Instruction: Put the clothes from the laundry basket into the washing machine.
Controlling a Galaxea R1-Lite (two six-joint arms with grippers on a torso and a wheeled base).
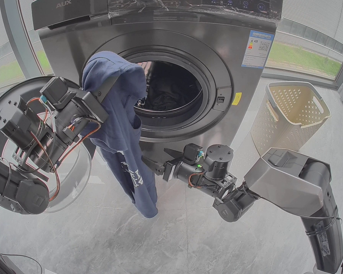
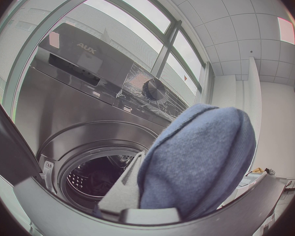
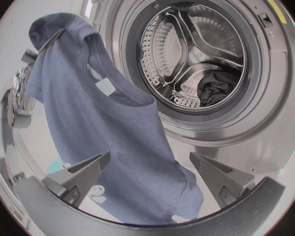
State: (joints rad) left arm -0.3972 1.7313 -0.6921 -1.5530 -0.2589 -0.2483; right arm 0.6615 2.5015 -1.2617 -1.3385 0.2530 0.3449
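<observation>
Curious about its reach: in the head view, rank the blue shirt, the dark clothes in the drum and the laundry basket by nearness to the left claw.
1. Blue shirt, held in the left claw.
2. Dark clothes, inside the drum beside it.
3. Laundry basket, far to the robot's right.

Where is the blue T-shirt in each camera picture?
Head view: the blue T-shirt hangs from the left gripper, overlapping the drum opening at its left edge.
Left wrist view: bunched over that gripper, near the opening.
Right wrist view: hanging beyond the open right gripper, beside the opening.
Shared landmark: the drum opening.
</observation>
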